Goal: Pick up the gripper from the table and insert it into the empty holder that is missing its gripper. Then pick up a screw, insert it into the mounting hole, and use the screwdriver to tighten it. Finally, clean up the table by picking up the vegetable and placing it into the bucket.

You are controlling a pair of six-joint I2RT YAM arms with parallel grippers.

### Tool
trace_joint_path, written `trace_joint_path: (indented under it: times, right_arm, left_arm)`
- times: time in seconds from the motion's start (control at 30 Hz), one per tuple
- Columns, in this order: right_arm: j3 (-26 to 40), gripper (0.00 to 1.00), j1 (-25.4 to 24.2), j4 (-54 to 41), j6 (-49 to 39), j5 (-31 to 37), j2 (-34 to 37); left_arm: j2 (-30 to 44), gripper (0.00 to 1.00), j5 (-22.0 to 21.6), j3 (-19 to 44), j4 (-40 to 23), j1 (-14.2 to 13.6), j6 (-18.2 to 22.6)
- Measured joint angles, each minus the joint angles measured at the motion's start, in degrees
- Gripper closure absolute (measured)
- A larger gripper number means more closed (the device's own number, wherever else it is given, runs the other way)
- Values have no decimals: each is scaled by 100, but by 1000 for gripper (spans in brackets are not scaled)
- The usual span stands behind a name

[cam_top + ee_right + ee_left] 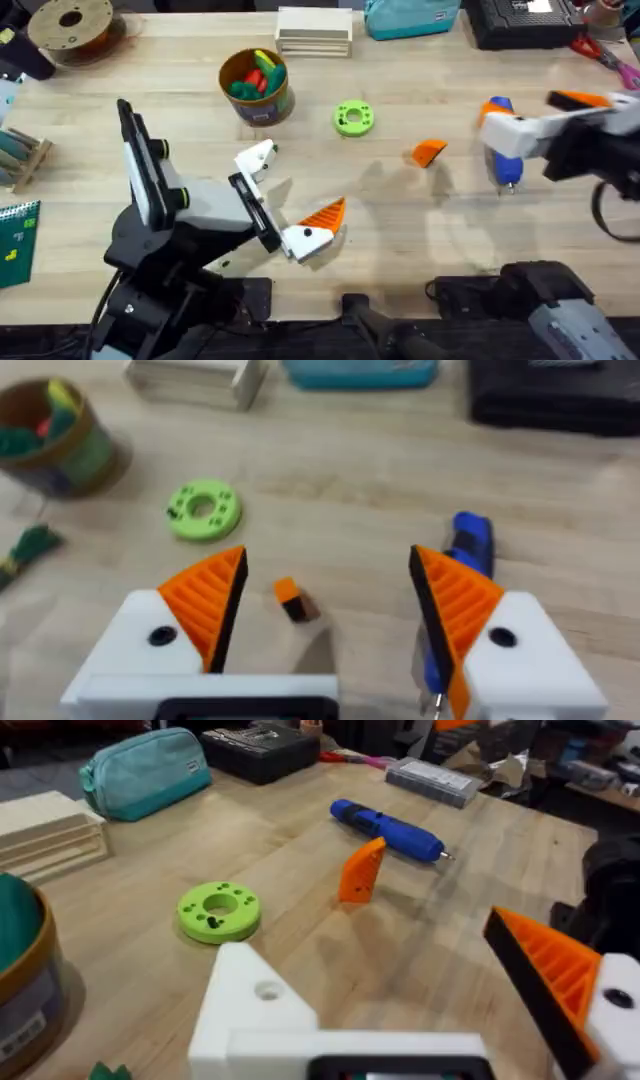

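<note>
Left gripper, nearest the bases, lies low over the table with its two white finger mounts spread apart; one carries an orange ribbed pad, the other is the bare white holder, its mounting hole visible in the left wrist view. Right gripper hangs above the table's right side, jaws spread wide, both orange pads fitted, nothing between them. The loose orange gripper stands on the wooden table between the two arms, apart from both. The blue screwdriver lies just beyond and to its right, partly under the right arm. A flat bright-green disc rests farther back, near the centre. The bucket stands left of the disc, holding green, red and yellow toy produce. The dark green vegetable lies on the table near the bucket, seen in the right wrist view. A teal pouch and stacked pale wooden blocks sit at the far edge.
</note>
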Motion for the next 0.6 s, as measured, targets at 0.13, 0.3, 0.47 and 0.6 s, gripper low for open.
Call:
trace_joint_path:
  times: [0.13, 0.3, 0.47, 0.6]
  right_arm:
    - [453, 50, 546, -494, -780, -204, 1319]
    - [533, 24, 889, -694, -1137, -196, 2313]
    - [533, 10, 904, -695, -1257, -191, 3179]
    - [533, 10, 904, -689, -1254, -191, 3718]
  left_arm:
    - [0, 14, 52, 0, -2, 0, -189]
    - [1, 14, 56, 0, -2, 0, -220]
    - [-1, 14, 65, 0, -2, 0, -235]
    - [0, 14, 66, 0, -2, 0, -235]
